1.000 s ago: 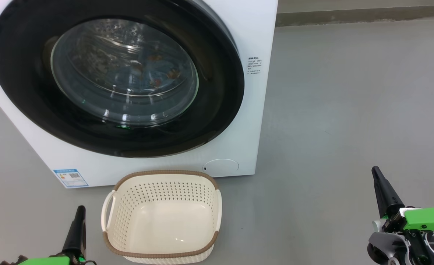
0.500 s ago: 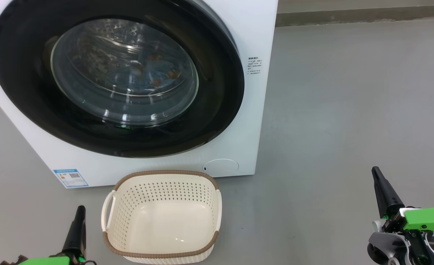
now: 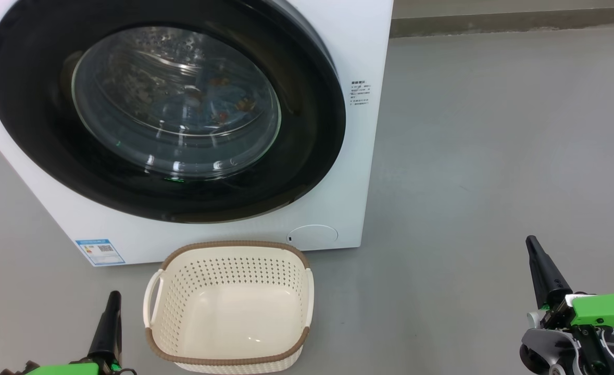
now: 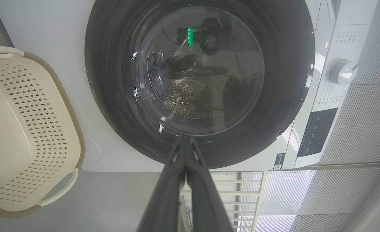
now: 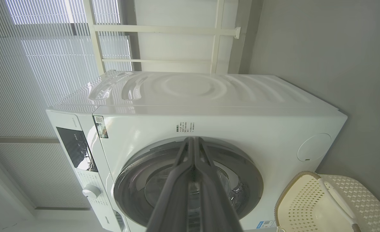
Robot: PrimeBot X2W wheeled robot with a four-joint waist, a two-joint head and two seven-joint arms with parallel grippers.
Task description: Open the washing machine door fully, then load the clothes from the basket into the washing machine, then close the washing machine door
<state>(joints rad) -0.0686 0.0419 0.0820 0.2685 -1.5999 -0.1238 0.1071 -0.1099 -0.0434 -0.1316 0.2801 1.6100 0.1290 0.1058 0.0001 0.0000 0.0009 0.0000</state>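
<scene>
With nothing changing lately, the left gripper [image 3: 113, 298] and right gripper [image 3: 531, 244] are resting pressed together, the basket [image 3: 234, 244] sitting empty, the washing machine door [image 3: 312, 130] enclosing the clothes [image 3: 218, 104]: likely finished.

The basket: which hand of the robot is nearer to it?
Left. The left hand is close beside the basket, on its left; the right hand is far off to its right.

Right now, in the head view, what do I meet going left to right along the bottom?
left tool, shut → empty basket → right tool, shut.
</scene>
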